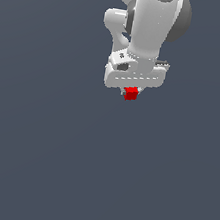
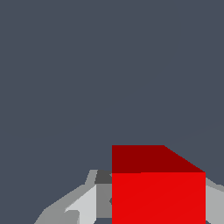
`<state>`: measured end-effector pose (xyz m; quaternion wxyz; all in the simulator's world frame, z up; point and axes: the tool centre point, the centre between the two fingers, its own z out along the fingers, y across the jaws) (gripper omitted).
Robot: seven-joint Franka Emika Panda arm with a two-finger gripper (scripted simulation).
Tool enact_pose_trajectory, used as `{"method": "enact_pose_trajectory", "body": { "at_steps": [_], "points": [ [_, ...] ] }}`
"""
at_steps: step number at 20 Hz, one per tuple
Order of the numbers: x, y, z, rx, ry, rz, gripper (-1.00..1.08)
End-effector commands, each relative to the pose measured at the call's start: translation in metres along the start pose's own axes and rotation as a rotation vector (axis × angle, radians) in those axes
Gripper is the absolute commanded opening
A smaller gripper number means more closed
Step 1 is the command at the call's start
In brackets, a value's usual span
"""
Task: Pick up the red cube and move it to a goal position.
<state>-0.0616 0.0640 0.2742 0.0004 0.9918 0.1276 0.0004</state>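
Red is the one bright colour here: the red cube (image 1: 131,93) is seen under the white claw (image 1: 132,91), a little toward the exterior view's right of the middle and high in that view. Everything around it is flat grey-blue. No shadow or edge is shown, so it cannot be told whether a surface lies just below or far below.

In the wrist view, a pale grey finger (image 2: 83,201) is seen first, pressed against one side of the cube (image 2: 158,197). Then the big red block is seen, and then a bit of the second finger at its other side. The claw (image 2: 153,201) is closed narrow on the cube, gripping it from both sides.

The cube is likely held this way so that it can be carried without slipping. No goal mark is seen, so it cannot be told how near the goal is.
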Motion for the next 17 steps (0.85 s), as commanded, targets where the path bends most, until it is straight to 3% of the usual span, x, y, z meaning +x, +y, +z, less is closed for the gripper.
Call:
{"method": "enact_pose_trajectory", "body": {
  "at_steps": [1, 9, 17],
  "points": [
    [0.002, -0.006, -0.023, 0.000, -0.001, 0.000, -1.00],
    [0.008, -0.017, -0.071, 0.001, -0.001, 0.000, -1.00],
    [0.011, -0.020, -0.085, 0.001, -0.001, 0.000, -1.00]
  ]
}}
